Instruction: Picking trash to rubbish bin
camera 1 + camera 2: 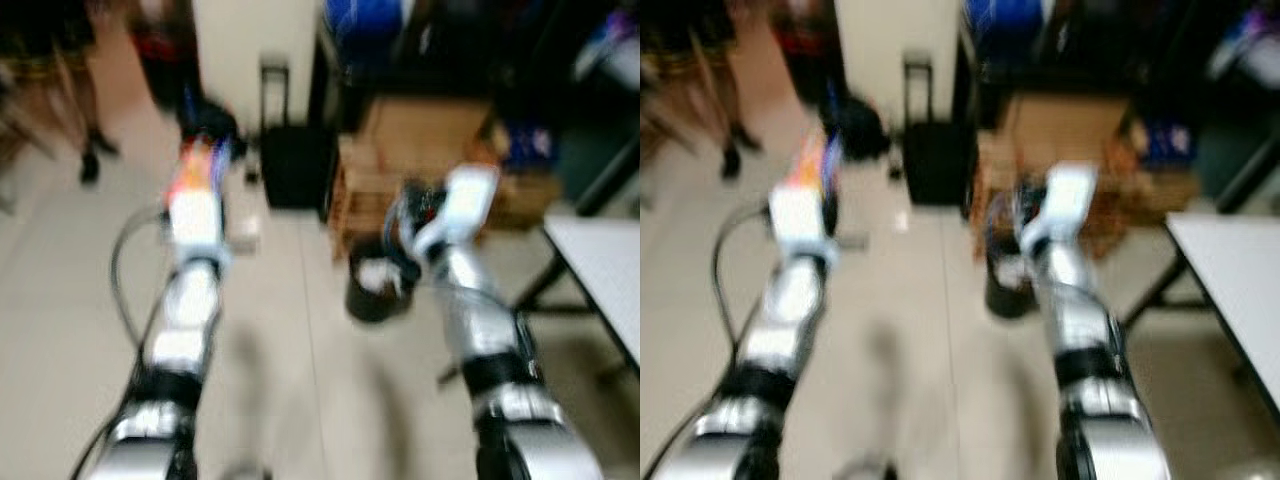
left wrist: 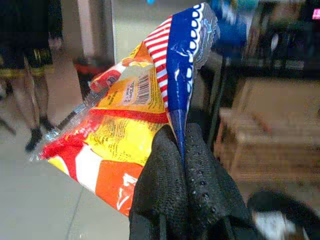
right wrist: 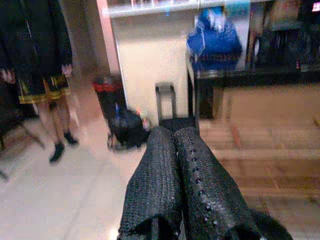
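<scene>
Gripping a crinkled foil snack wrapper (image 2: 135, 125), left gripper (image 2: 182, 150) clamps its blue edge.
Right gripper (image 3: 175, 145) closed, empty; black bin (image 1: 375, 290) on pale tiled floor (image 1: 60, 300).

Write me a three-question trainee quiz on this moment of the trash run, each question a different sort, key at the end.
1. True or false: the left gripper is shut on a crumpled snack wrapper.
2. Multiple choice: where does the black rubbish bin stand? A) on the white table; B) on the floor ahead, beside the wooden crate; C) behind the person.
3. Fill in: the right gripper has its fingers ____ and holds nothing.

Key: 1 true; 2 B; 3 shut.
</scene>
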Controlling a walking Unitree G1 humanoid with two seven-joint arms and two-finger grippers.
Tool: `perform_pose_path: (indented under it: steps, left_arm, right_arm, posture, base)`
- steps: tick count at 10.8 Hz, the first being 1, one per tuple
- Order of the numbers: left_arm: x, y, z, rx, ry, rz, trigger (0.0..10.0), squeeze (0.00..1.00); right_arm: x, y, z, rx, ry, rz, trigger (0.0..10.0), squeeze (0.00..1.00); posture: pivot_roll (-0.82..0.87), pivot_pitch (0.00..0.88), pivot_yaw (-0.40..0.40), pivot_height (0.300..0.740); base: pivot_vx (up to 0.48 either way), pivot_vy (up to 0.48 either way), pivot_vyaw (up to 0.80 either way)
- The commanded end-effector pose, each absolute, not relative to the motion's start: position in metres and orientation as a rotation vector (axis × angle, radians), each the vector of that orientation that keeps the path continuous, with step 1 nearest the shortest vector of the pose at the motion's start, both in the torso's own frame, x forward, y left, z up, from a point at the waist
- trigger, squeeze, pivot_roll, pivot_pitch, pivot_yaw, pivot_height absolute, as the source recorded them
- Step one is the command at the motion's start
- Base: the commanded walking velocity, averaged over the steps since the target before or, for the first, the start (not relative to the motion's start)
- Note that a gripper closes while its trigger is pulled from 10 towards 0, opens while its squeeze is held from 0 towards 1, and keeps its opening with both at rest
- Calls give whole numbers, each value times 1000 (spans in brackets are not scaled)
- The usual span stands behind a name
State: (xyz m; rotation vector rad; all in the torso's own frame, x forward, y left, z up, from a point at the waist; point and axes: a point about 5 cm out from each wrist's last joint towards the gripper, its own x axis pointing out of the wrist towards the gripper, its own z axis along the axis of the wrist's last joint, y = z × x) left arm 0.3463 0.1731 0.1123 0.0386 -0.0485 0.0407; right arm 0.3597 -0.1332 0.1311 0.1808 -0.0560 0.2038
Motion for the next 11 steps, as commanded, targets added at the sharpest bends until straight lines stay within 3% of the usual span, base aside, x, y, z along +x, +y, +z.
perform_pose_path:
  steps: [1, 5, 6, 9, 11]
  left_arm:
    - [343, 169, 96, 41, 21, 11, 10000, 0]
    - [295, 184, 4, 125, 437, -11, 10000, 0]
    - [272, 190, -20, 97, 563, 35, 10000, 0]
    - [228, 193, -56, 113, 769, 67, 10000, 0]
    - [209, 192, -69, 117, 844, 74, 10000, 0]
  right_arm:
    - [356, -144, 111, 147, 32, 173, 10000, 0]
    - [297, -170, 1, 25, 518, 110, 10000, 0]
    - [269, -178, -28, 5, 660, 77, 10000, 0]
    - [222, -180, -63, -53, 845, 103, 10000, 0]
    - [209, -178, -71, -22, 880, 97, 10000, 0]
  posture:
    - [30, 39, -84, 740]
    - [28, 40, -92, 740]
    - [30, 41, -97, 740]
    - [30, 40, -101, 740]
    - [24, 41, -98, 740]
  base:
    - [0, 0, 0]
    - [0, 0, 0]
    - [0, 0, 0]
    - [219, 0, 0]
    - [341, 0, 0]
